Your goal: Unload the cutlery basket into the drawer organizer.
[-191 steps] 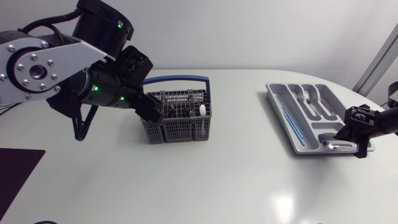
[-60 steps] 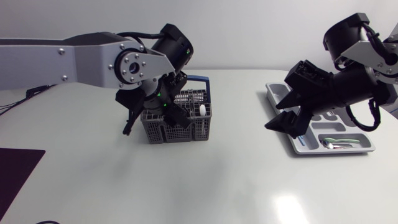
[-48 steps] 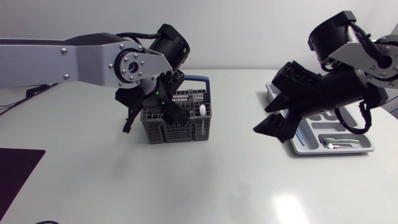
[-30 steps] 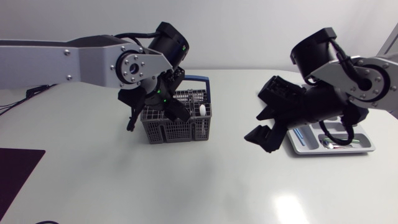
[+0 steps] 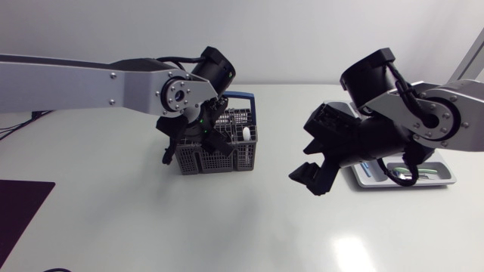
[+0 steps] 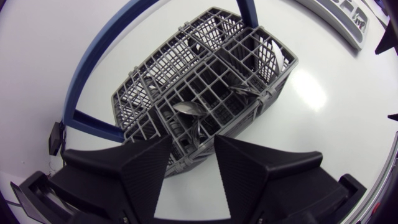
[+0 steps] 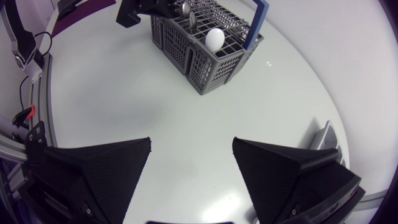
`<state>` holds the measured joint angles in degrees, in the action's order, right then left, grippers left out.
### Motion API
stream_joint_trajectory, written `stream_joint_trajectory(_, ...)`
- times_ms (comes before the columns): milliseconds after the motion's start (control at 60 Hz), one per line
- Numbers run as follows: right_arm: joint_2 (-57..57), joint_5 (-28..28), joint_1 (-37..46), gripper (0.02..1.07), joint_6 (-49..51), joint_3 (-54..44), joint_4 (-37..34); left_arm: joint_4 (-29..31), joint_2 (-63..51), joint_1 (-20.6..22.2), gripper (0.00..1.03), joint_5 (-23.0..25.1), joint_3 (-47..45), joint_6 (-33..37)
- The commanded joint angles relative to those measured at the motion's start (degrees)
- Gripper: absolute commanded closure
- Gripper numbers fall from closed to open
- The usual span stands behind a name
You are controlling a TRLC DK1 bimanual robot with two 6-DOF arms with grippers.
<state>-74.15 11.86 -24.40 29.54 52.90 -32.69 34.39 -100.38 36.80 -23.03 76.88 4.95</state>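
Observation:
The grey cutlery basket (image 5: 227, 151) with its blue handle (image 5: 240, 97) stands left of the table's middle. My left gripper (image 5: 203, 137) hovers over its near left corner. In the left wrist view that gripper (image 6: 193, 177) is open, its fingers apart above the basket's corner (image 6: 186, 149), where a spoon (image 6: 188, 109) stands upright. A white-tipped piece (image 5: 246, 134) sticks up from another compartment. My right gripper (image 5: 299, 161) hangs wide open over bare table between the basket and the drawer organizer (image 5: 446, 180), holding nothing. My right arm covers most of the organizer.
In the right wrist view the basket (image 7: 205, 50) lies ahead of the open right gripper (image 7: 193, 162), and the organizer's corner (image 7: 323, 134) shows beside one finger. A dark mat (image 5: 19, 208) lies at the table's left front edge.
My right arm has swung left, away from the organizer towards the middle of the table, gripper open throughout. My left gripper has stayed over the basket, shifting only slightly.

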Motion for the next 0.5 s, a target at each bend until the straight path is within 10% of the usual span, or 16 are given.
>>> stream_joint_trajectory(0, -0.65, -0.52, -0.73, 0.12, -1.77, -1.58, 0.61, -0.55, -1.31, -0.41, 0.61, -0.26, 1.69, 0.59)
stream_joint_trajectory(483, -0.12, -0.61, -1.44, 0.12, -1.77, -2.28, 0.87, -2.05, -2.37, -0.59, 0.73, -0.26, 1.87, 0.59)
